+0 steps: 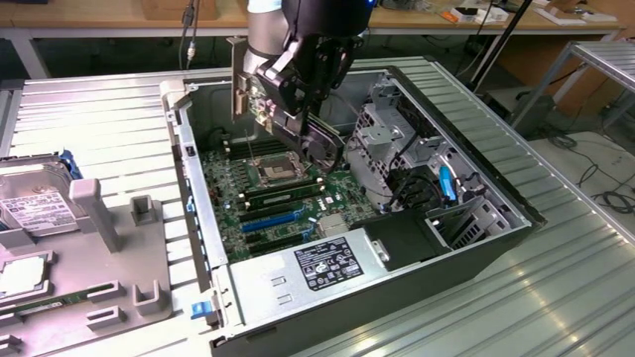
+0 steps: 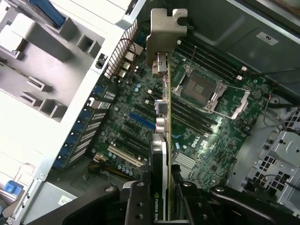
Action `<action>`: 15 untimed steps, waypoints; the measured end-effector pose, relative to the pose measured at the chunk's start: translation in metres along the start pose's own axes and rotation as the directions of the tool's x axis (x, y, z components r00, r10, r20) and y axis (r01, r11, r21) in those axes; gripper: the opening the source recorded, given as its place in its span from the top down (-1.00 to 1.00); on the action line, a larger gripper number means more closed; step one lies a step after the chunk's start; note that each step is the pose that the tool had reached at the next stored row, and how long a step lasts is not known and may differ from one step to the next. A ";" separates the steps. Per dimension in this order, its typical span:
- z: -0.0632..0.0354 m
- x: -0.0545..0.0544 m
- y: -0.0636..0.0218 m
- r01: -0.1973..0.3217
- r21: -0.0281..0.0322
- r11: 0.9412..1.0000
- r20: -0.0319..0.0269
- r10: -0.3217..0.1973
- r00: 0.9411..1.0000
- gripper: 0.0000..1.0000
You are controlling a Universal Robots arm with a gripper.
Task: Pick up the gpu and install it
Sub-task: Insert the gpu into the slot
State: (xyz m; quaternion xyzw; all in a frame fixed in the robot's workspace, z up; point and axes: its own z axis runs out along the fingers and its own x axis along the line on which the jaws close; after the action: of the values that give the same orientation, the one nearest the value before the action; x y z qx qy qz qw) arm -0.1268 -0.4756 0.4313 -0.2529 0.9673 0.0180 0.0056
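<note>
Gpu [image 2: 159,150] hangs in the air above the open computer case [image 1: 476,156], seen edge-on from the wrist and pinched on both faces by the gripper [image 2: 164,190]! Its silver bracket [image 2: 165,33] juts out past the fingers. The card hovers over the motherboard [image 1: 288,197] near the processor socket [image 2: 199,89], not yet seated in any slot.

From here I'd call this an electronics lab or workshop: an opened computer case [image 1: 486,245] lies on a ribbed metal table [image 1: 100,119], with wooden workbenches [image 1: 89,21] and loose cables [image 1: 610,199] around it.
</note>
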 end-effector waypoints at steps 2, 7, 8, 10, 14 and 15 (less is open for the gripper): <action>0.0000 0.000 0.0000 0.016 0.000 1.000 0.000 -0.016 1.000 0.47; 0.0000 0.000 0.0000 0.062 -0.001 0.998 -0.002 -0.062 0.998 0.47; 0.0000 0.000 0.0000 0.072 -0.002 0.997 -0.002 -0.072 0.997 0.47; 0.0000 0.000 0.0000 0.090 -0.002 0.996 -0.003 -0.091 0.996 0.47; 0.0000 0.000 0.0000 0.123 -0.003 0.992 -0.004 -0.123 0.992 0.47; 0.0000 0.000 0.0000 0.128 -0.003 0.992 -0.004 -0.128 0.992 0.47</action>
State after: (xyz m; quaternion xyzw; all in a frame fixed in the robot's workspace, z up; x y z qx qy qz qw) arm -0.1268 -0.4756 0.4312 -0.3146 0.9490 0.0184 0.0045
